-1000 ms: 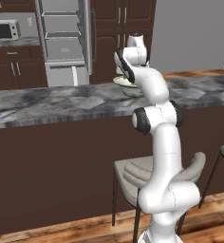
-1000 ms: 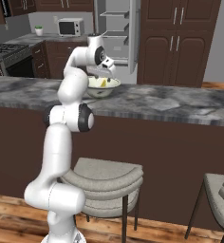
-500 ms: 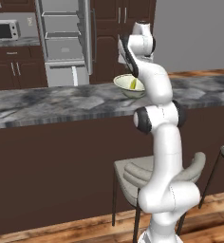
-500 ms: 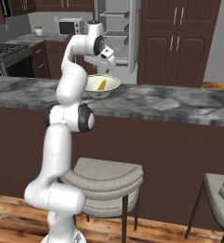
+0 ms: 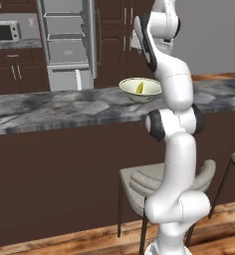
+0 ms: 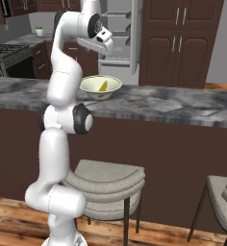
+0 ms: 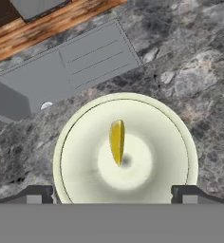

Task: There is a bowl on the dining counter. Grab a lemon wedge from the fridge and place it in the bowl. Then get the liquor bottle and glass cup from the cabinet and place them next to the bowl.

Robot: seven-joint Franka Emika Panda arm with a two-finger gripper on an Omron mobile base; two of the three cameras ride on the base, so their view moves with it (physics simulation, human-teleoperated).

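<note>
Lemon wedge [image 7: 116,141] lies in bowl [image 7: 76,175], long axis toward fridge [image 7: 66,66].

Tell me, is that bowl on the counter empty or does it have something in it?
Not empty. The bowl holds one yellow lemon wedge, lying near its middle, seen from above in the hand view.

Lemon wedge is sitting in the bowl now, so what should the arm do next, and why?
Probably lift the open hand clear and head for the cabinet: the lemon wedge already lies in the bowl on the dining counter.
</note>
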